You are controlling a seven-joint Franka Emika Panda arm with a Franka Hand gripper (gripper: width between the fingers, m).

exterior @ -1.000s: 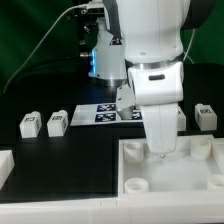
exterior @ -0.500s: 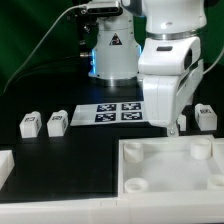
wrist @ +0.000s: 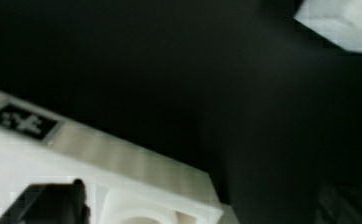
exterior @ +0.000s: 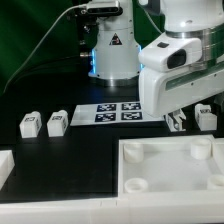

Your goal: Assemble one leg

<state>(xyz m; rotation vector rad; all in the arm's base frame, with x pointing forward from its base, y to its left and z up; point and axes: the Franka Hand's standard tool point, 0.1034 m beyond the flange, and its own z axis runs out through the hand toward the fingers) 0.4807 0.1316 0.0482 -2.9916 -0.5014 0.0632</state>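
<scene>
A: Starting big: what lies on the black table (exterior: 80, 150)?
B: White panel (exterior: 170, 165), front, flat. Marker board (exterior: 120, 112) behind it.
A: Gripper (exterior: 178, 122)?
B: Hangs above the table, jaws apart, empty. First leg (exterior: 206, 116) stands just beside it, exterior view's right. Second leg (exterior: 57, 122) and third leg (exterior: 30, 124) stand close together, left.

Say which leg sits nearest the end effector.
One of the two legs at the exterior view's right, beside the end effector; the other two legs sit paired at the exterior view's left.
</scene>
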